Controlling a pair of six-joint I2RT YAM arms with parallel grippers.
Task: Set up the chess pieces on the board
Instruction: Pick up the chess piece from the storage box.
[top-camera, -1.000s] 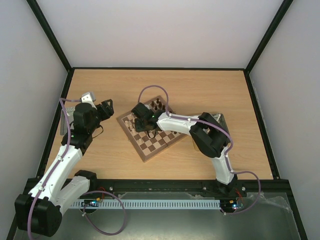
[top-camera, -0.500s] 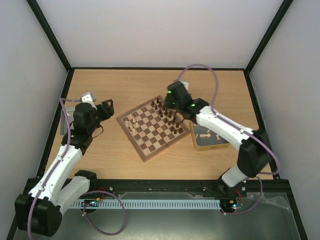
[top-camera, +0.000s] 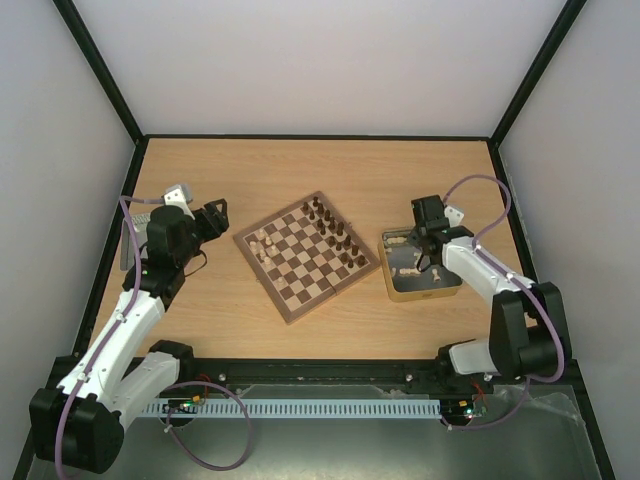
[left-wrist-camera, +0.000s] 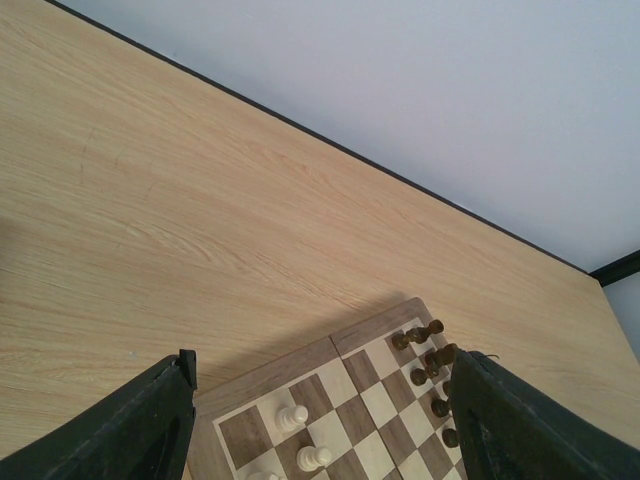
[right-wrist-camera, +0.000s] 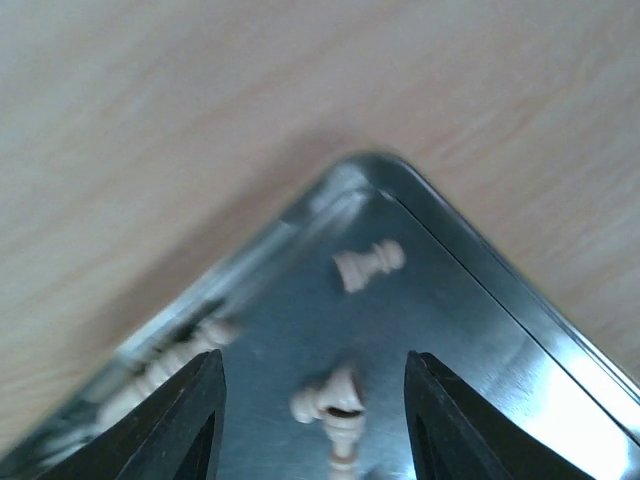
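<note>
The board (top-camera: 307, 258) lies tilted at the table's middle. A few cream chess pieces (top-camera: 262, 243) stand at its left corner, and dark chessmen (top-camera: 335, 235) line its right side. More cream pieces (right-wrist-camera: 368, 265) lie loose in the metal tin (top-camera: 441, 286). My right gripper (top-camera: 428, 248) hovers over the tin's far corner. It is open (right-wrist-camera: 315, 405), with a lying cream piece (right-wrist-camera: 335, 408) below the gap and nothing held. My left gripper (top-camera: 212, 218) hangs open left of the board. In its wrist view (left-wrist-camera: 320, 425) I see three cream pieces (left-wrist-camera: 291, 416) and the board's corner (left-wrist-camera: 370, 395).
The tin's rim (right-wrist-camera: 480, 270) rises around the loose pieces, and several more chessmen (right-wrist-camera: 170, 360) lie against its left wall. A grey object (top-camera: 140, 215) sits by the left arm at the table's left edge. Black frame rails bound the table.
My right arm has swung from the board's left corner across to the tin, and its jaws have gone from shut to open. The left arm has not moved.
</note>
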